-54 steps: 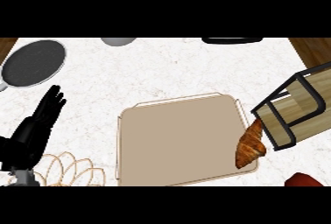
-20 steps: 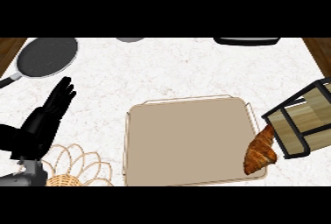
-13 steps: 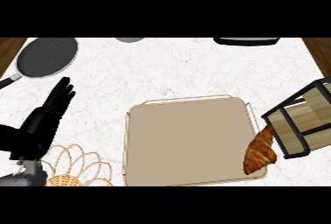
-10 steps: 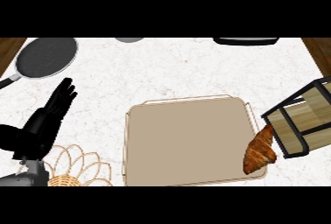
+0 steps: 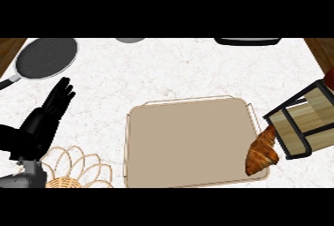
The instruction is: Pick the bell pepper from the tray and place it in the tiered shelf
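Nearest, our left hand (image 5: 40,128) rests by a wire basket (image 5: 72,167), fingers straight and close together. A croissant (image 5: 262,152) overlaps the tray's (image 5: 189,141) right rim, beside the shelf (image 5: 306,121). A reddish sliver beyond the shelf may be the pepper (image 5: 330,76). Farthest sits a pan (image 5: 46,57).

We have our left hand (image 5: 39,127) at the left side of the head view, black, with its fingers (image 5: 57,98) straight, held close together and pointing up the view, tilted a little to the right. The hand curls round nothing and holds nothing. Below it a short stretch of our grey left forearm (image 5: 24,176) comes in from the lower left corner.
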Action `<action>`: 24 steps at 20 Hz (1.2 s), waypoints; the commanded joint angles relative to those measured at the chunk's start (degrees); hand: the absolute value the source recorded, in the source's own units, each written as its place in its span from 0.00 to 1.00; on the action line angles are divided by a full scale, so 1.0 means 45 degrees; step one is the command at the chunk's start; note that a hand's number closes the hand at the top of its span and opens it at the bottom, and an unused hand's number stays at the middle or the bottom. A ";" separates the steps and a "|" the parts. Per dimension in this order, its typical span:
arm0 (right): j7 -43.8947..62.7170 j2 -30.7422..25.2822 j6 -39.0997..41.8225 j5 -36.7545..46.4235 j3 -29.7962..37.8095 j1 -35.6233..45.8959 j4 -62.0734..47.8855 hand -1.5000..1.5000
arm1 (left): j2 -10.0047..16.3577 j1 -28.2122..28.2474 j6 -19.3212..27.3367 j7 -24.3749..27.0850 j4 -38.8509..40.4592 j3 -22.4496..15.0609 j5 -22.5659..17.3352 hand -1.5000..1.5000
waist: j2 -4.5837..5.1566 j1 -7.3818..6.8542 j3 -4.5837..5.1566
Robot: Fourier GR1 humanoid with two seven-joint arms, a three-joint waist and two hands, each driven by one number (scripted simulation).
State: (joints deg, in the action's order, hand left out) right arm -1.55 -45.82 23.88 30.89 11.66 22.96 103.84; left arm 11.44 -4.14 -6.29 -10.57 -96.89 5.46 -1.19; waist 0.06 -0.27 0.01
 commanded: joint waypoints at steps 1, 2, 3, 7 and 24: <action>-0.1747 0.0279 -0.1101 0.0850 0.0475 -0.1219 -0.1358 1.00 | -0.0304 -0.0158 0.0325 -0.0927 -0.0749 -0.0314 0.0164 0.50 | -0.0006 0.0041 -0.0013; -0.0743 0.0104 -0.0208 0.0362 0.1003 -0.1117 -0.0525 1.00 | -0.0395 -0.0025 0.0393 -0.0615 -0.0521 -0.0495 0.0545 0.50 | -0.0027 0.0096 -0.0004; -0.0502 0.0478 -0.0749 0.0636 0.1094 -0.1506 -0.0261 1.00 | -0.0715 -0.0054 0.0555 0.0385 0.0441 -0.0351 0.0542 0.50 | -0.0019 0.0144 -0.0001; 0.0637 0.0460 -0.1696 0.1197 0.2051 -0.0577 -0.1515 1.00 | -0.0400 0.0409 0.0341 0.0006 -0.0524 -0.0448 0.0649 0.50 | -0.0024 0.0039 -0.0003; 0.1877 -0.0969 -0.0489 0.2432 0.3018 0.0465 -0.1923 0.00 | -0.0242 0.0009 0.0037 -0.0085 0.0043 0.0049 0.0227 0.50 | -0.0056 0.0075 0.0008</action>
State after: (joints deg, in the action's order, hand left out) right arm 2.53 -54.20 19.97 46.47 22.68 21.63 92.35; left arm 10.34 -3.59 -6.35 -10.56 -97.26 5.45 -0.34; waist -0.02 -0.11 0.03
